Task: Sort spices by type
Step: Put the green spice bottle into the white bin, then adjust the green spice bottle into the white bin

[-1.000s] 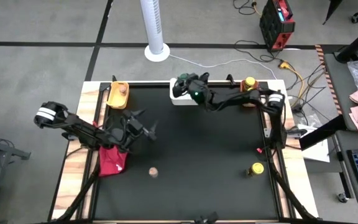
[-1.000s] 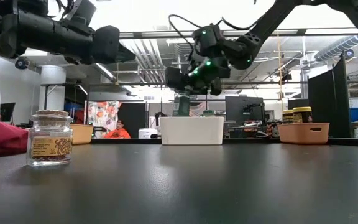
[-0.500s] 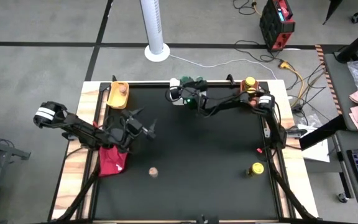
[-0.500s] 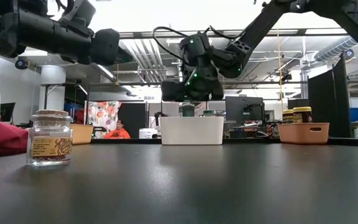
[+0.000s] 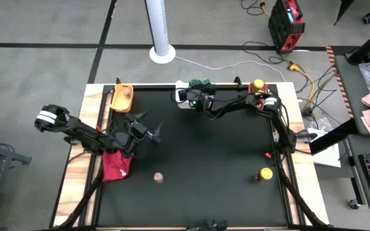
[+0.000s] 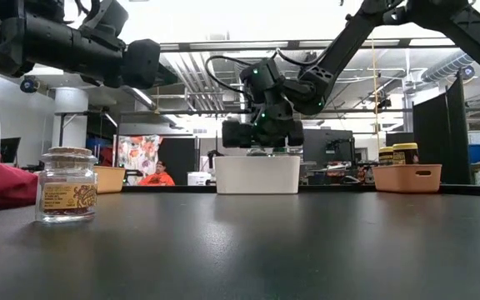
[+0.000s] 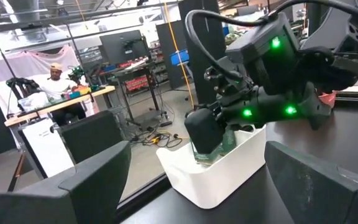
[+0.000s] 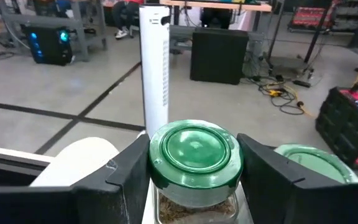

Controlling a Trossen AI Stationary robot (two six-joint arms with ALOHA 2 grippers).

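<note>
The right end effector (image 5: 192, 99) is at the far edge of the desk (image 5: 198, 167), lowered into the white tray (image 6: 257, 175), and its fingers (image 8: 126, 171) are clamped on either side of a green-lidded spice jar (image 8: 194, 165). In the right wrist view a second green-lidded jar (image 8: 309, 163) sits just beside the held one, on the outer side of one finger. From the left wrist view the held jar reaches down inside the tray wall; whether it touches the tray floor cannot be told.

The left end effector (image 5: 154, 131) hangs over the left part of the desk with its fingers (image 7: 98, 174) spread wide apart and nothing between them — it points across at the white tray and the right arm. Just to its left and nearer the front lies the red cloth (image 5: 115, 165).

A brown-lidded jar (image 6: 67, 185) stands upright on the desk nearer the front than the left end effector, well apart from both. A yellow-lidded jar (image 5: 264, 174) stands near the right front corner. Beyond the right end effector, at the far right corner, the orange tray (image 6: 407, 177) holds yellow-lidded jars (image 6: 398, 153) — the yellow tray (image 5: 122, 98) at the far left corner holds one brown-lidded jar (image 5: 127, 92).
</note>
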